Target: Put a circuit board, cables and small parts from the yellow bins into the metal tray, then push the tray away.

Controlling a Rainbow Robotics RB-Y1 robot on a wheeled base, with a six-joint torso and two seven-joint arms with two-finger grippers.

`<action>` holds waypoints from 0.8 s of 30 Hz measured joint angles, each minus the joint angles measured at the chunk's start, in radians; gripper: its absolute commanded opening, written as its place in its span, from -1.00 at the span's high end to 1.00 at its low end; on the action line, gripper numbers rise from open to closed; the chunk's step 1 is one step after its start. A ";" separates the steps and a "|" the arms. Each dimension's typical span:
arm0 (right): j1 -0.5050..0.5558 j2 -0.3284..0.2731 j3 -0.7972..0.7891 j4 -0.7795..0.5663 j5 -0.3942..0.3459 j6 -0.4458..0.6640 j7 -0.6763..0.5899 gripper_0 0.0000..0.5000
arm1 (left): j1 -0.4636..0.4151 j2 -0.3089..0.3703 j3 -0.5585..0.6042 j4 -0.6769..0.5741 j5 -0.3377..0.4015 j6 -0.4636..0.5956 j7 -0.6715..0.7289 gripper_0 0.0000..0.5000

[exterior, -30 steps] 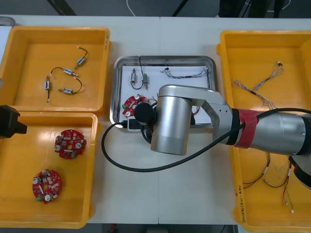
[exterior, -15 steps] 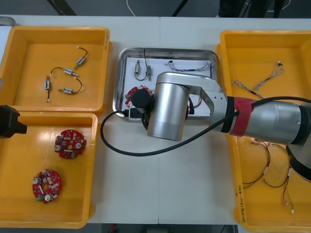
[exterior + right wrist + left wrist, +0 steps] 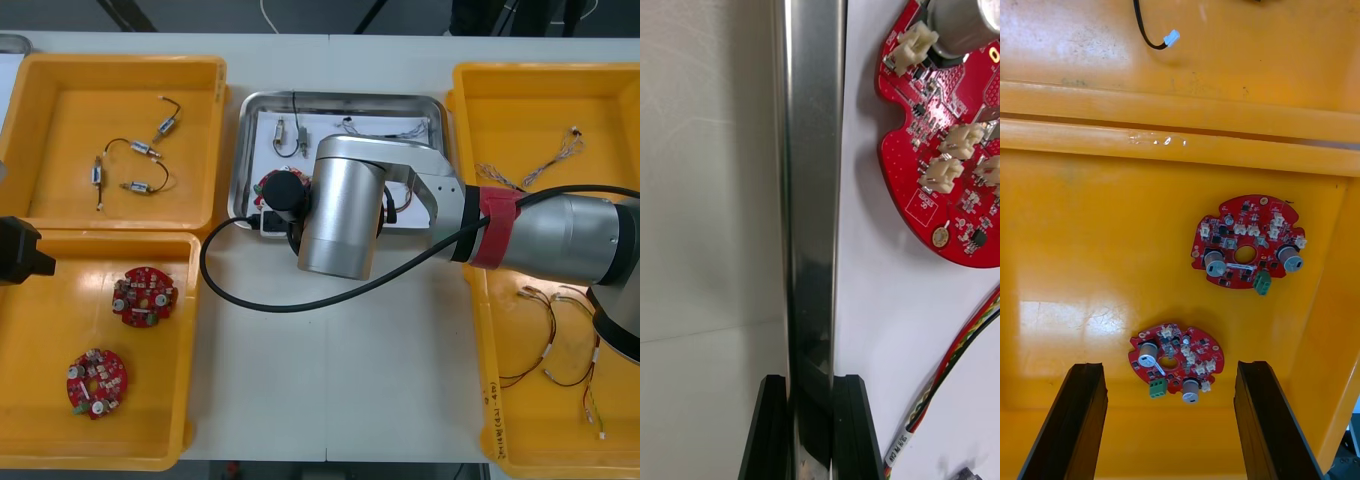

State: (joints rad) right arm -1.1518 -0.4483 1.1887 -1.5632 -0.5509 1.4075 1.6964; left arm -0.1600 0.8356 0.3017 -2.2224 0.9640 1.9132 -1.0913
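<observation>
The metal tray (image 3: 340,98), white inside, lies between the yellow bins. It holds a red circuit board (image 3: 265,186), small metal parts (image 3: 290,136) and a thin cable (image 3: 385,130). My right arm (image 3: 340,205) reaches over its near right corner. In the right wrist view my right gripper (image 3: 811,379) is shut on the tray's near rim (image 3: 811,187), one finger outside and one inside, with the circuit board (image 3: 955,142) and a red and yellow cable (image 3: 959,371) beyond it. My left gripper (image 3: 1171,367) hangs open above two circuit boards (image 3: 1247,241) (image 3: 1176,356).
The near left bin (image 3: 190,330) holds two circuit boards (image 3: 143,295) (image 3: 96,380). The far left bin (image 3: 60,75) has small metal parts on black cables (image 3: 130,165). The right bins (image 3: 470,100) hold thin cables (image 3: 540,175) (image 3: 560,345). My left gripper (image 3: 20,250) sits at the left edge.
The tray has slid away from me toward the table's far edge, with my right gripper holding its rim and moving along. The left arm has stayed still.
</observation>
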 measured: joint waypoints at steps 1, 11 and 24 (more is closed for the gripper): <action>-0.002 0.000 0.000 0.001 0.000 0.000 0.000 1.00 | 0.000 0.000 0.000 0.000 0.000 0.000 0.000 -1.00; -0.031 0.032 0.000 0.064 -0.001 -0.019 0.000 1.00 | 0.000 0.000 0.000 0.000 0.000 0.000 0.000 -1.00; -0.052 0.046 0.000 0.134 -0.001 -0.096 0.001 1.00 | 0.000 0.000 0.000 0.000 0.000 0.000 0.000 -1.00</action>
State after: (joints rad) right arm -1.2038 -0.4025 1.1889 -1.4288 -0.5523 1.3120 1.6970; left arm -0.1599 0.8356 0.3017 -2.2225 0.9640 1.9132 -1.0913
